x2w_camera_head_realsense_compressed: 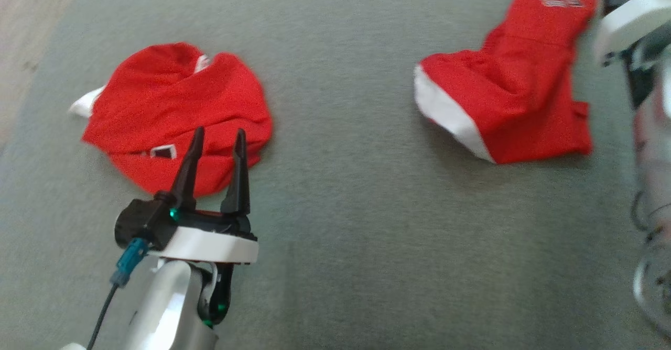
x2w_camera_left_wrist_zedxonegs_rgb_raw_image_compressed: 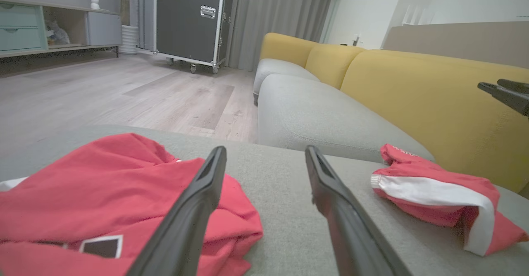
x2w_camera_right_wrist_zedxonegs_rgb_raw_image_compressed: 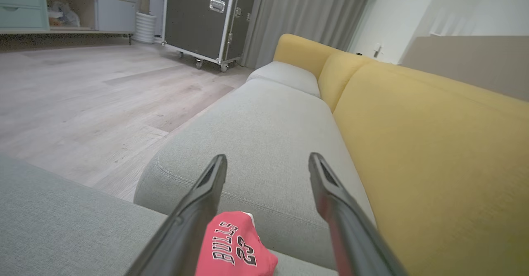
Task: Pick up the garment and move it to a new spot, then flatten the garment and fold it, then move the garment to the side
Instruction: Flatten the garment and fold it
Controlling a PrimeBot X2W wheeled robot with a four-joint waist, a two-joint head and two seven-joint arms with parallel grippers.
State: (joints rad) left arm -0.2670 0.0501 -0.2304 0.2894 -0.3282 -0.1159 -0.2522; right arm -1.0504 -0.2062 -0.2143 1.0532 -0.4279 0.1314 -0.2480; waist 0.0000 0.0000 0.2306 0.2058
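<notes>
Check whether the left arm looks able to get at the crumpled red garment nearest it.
Probably yes: the left claw stands open with its fingertips at the near edge of the crumpled red garment, and nothing lies between them on the grey cushion.

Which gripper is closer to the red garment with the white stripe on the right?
Right. The right gripper is open beside the printed end of the striped garment; the left gripper is open over the other red garment, across the grey cushion.

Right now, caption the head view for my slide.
Open left gripper at one crumpled red garment; a second red garment lies apart on the grey cushion.
</notes>
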